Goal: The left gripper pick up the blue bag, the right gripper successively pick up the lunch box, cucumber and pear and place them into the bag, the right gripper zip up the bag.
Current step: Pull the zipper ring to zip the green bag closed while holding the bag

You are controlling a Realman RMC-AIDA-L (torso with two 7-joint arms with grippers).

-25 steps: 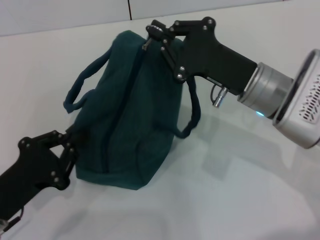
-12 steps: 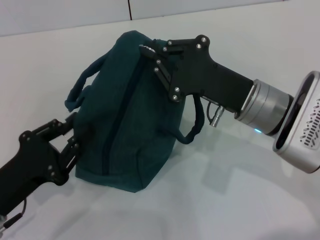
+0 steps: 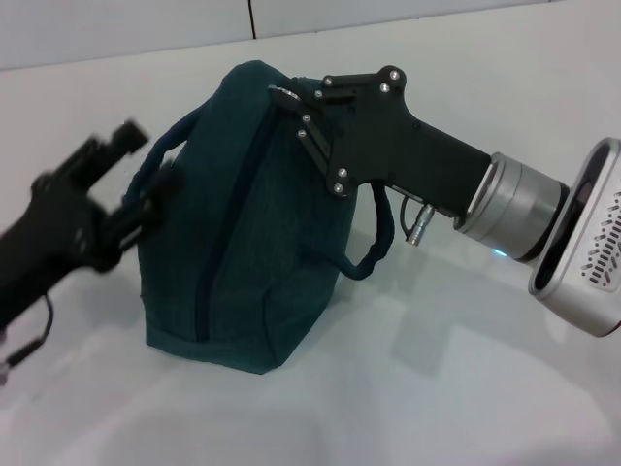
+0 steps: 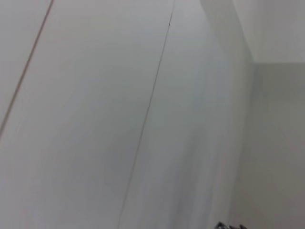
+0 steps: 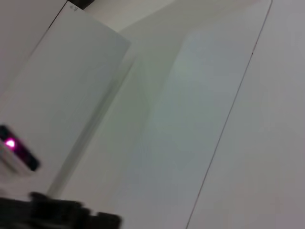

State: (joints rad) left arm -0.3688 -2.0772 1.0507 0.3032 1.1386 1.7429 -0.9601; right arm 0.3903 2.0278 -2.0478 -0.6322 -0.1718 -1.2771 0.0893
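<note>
White tabletop, bag (image 3: 243, 223) standing near the middle – soft, floppy cloth, best held by its cord handles. Right gripper (image 3: 291, 102) looks closed at the zipper's top end; left gripper (image 3: 146, 209) is beside the bag's left handle, grip unclear.

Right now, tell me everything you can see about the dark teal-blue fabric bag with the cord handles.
The dark teal-blue fabric bag stands upright on the white table, bulging and soft-looking. A long zipper line runs down its near face, apparently closed. Two rolled cord handles loop out, one on each side. The right gripper sits at the bag's top by the zipper's end; the left gripper is against the handle on the robot's left. Its contents are hidden.
</note>
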